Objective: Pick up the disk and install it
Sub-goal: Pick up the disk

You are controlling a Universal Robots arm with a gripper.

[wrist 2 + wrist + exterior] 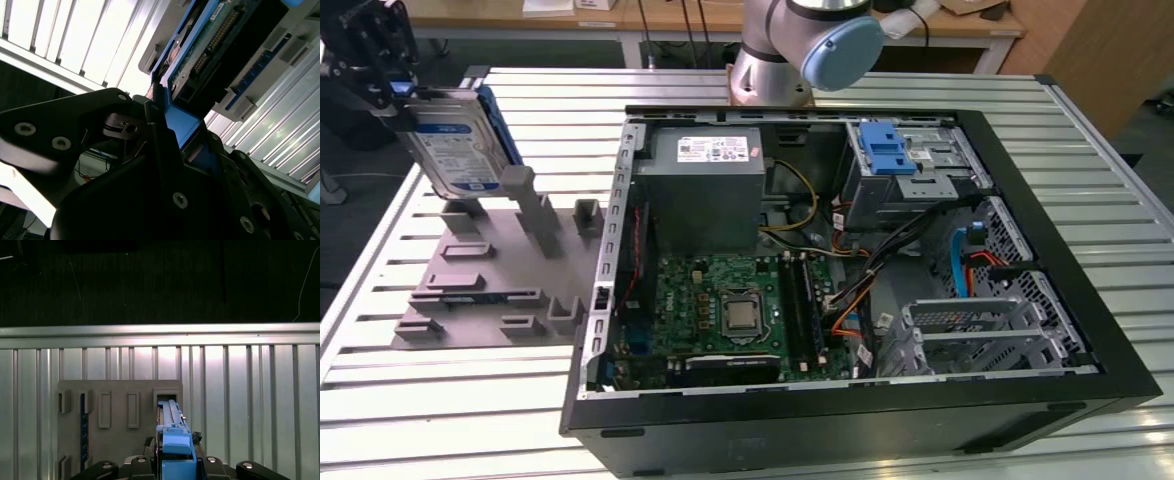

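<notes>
Disk (pixel 456 142) is hanging upright on edge over the grey fixture (pixel 467 270), well apart from the open computer case (pixel 854 435). The gripper (pixel 403 92) is pinching its blue bracket (pixel 176 450), apparently leaving the drive body free.

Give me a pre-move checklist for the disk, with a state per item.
1. Claw shut on the disk: ok.
2. Disk clear of the grey fixture slot: cannot tell.
3. Computer case open: ok.
4. Drive cage free to take the disk: cannot tell.
5. Cables clear of the cage: not ok, they run right beside it.
</notes>
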